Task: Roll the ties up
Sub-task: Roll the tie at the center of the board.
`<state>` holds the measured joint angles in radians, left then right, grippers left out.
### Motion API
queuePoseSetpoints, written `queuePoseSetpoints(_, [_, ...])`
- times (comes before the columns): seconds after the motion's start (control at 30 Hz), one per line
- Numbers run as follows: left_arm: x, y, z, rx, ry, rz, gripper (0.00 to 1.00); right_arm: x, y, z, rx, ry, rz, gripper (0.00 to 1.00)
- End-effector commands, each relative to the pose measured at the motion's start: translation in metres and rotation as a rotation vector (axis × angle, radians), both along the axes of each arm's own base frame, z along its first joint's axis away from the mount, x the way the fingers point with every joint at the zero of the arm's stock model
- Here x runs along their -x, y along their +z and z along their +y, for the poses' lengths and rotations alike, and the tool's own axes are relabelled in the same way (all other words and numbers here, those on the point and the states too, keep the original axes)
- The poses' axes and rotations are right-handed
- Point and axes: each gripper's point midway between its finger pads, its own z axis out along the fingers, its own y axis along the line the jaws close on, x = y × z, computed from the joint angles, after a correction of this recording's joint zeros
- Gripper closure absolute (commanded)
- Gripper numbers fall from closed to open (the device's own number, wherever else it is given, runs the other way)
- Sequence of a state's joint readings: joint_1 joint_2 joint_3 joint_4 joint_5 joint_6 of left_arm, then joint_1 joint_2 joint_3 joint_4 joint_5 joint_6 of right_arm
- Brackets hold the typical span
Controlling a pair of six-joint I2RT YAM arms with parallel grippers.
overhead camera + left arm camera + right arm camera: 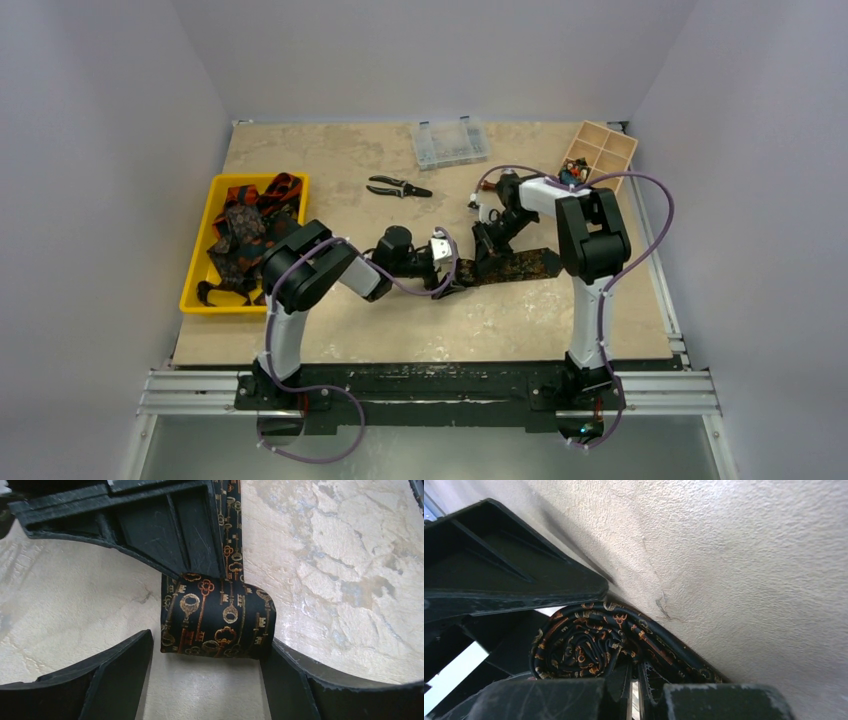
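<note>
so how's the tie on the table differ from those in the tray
The tie on the table lies stretched out, one end rolled; the ties in the yellow tray sit in a loose heap. It is black with gold keys; the heap shows red and orange. All are patterned cloth.

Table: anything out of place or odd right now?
The pliers lie loose on the table, unrelated to the rolling. The tie between the arms is only partly rolled, its tail lying flat. The other ties sit in a tangled heap in the yellow tray. Nothing looks spilled or damaged.
</note>
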<state>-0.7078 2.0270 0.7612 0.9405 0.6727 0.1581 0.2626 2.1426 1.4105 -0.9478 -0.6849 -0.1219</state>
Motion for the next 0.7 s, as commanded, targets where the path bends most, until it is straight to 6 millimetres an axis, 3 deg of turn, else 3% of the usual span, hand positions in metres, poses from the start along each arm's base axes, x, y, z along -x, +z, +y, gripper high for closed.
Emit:
queuePoseSetpoints(0.0, [-0.003,0.013,-0.014,0.078,-0.056,-0.062,0.26,-0.027,-0.059,-0.044,0.3,0.074,-0.144,1.0])
queuePoseSetpoints(0.37, [0.0,0.025,-0.046,0.13,-0.07,-0.111,0.29,-0.014,-0.065,-0.039,0.251,0.142,-0.071,1.0])
queuePoseSetpoints(0.67, [-0.002,0.003,-0.043,0.091,-0.045,-0.091,0.56,-0.01,-0.066,-0.03,0.208,0.131,-0.052,1.0])
